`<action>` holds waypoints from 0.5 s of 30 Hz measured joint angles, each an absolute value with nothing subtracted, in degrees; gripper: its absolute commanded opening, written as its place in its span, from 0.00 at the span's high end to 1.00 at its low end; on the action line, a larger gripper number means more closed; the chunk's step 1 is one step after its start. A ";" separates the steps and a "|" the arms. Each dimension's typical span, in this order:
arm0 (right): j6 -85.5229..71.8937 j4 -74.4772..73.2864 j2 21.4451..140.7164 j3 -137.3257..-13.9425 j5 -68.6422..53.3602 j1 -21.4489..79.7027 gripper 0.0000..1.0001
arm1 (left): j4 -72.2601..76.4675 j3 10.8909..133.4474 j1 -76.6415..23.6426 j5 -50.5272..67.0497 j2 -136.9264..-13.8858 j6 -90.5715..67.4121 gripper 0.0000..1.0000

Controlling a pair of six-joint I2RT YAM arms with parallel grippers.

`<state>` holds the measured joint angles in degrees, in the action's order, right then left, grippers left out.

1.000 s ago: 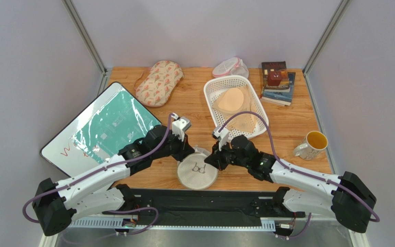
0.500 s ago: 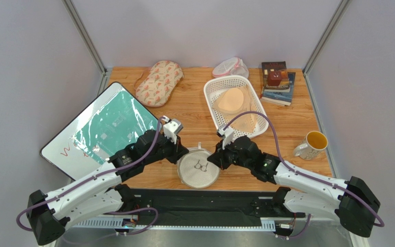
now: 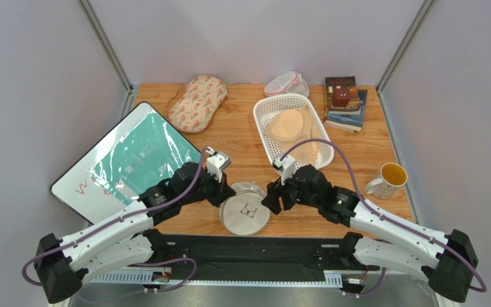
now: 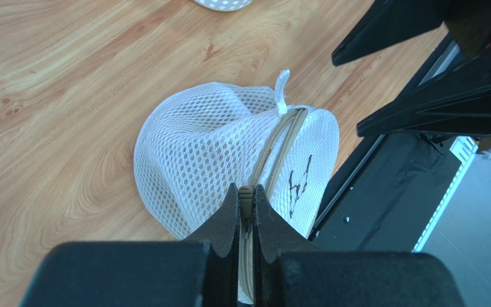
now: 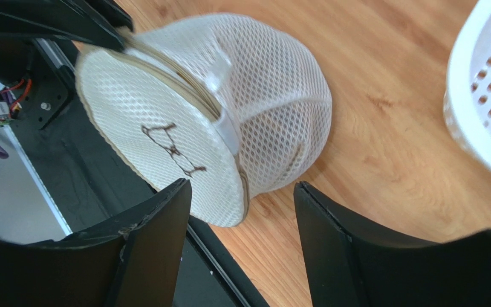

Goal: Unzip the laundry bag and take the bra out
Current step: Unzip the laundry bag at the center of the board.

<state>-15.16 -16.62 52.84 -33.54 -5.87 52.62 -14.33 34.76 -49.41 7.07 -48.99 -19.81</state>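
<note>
Left end effector [image 4: 246, 190] clenched on laundry bag [image 4: 193, 160] at zip [image 4: 272, 148]. Bag now tipped up at near desk [image 3: 241, 137] edge. Right end effector [image 5: 241, 187] released, straddling rim. Zip looks shut; bra unseen, presumably inside.

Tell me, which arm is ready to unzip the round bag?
Probably the left. The left gripper is shut on the zipper of the bag, so it can pull from there. The right gripper is open, holding nothing.

The laundry bag [image 3: 245, 216] is cream-white mesh with a black icon [image 5: 171, 150] and seemingly a beige zip [image 4: 270, 153].
</note>
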 measured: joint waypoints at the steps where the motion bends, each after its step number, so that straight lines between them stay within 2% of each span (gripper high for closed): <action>1: -14.20 -17.80 52.82 -35.16 -6.22 52.62 0.34 | -14.35 34.81 -49.41 7.64 -49.08 -19.46 1.00; 8: -7.35 -17.65 53.45 -42.54 -11.49 52.58 0.35 | -14.41 35.64 -49.41 10.90 -49.32 -18.04 1.00; 15: -2.57 -15.22 62.61 -46.48 -17.34 52.58 0.37 | -14.39 36.18 -49.41 14.70 -50.41 -17.41 1.00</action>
<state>-2.57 -15.22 62.61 -46.48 -17.34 52.58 -14.39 36.18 -49.41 14.70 -50.41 -17.41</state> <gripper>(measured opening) 0.640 0.039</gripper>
